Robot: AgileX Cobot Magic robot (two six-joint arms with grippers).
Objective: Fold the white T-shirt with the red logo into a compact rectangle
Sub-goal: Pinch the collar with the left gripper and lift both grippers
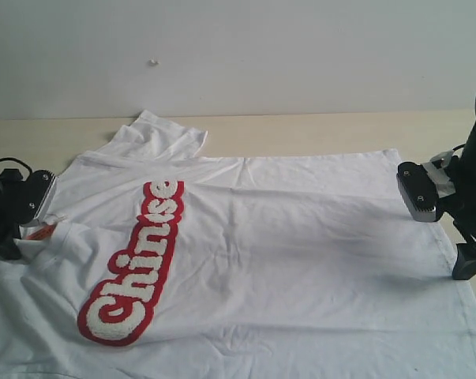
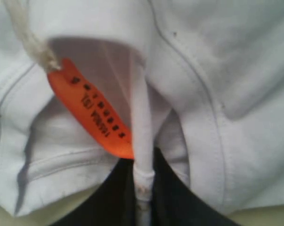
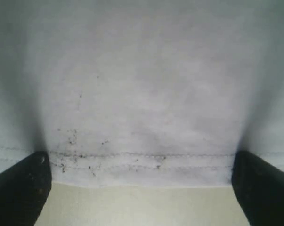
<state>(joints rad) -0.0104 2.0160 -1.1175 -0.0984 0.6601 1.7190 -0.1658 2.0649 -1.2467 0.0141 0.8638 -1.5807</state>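
Note:
The white T-shirt lies spread flat on the table, its neck end to the left and its hem to the right. The red logo runs along its left half. My left gripper is at the neck end. In the left wrist view it is shut on a thin strip of the shirt's neck fabric, right beside the orange neck tag. My right gripper is at the shirt's right edge. In the right wrist view it stands open, its fingers wide apart astride the stitched hem.
The pale table shows beyond the shirt at the back and along the right edge. One sleeve lies bunched at the back left. A plain wall rises behind the table. Small dark specks dot the hem.

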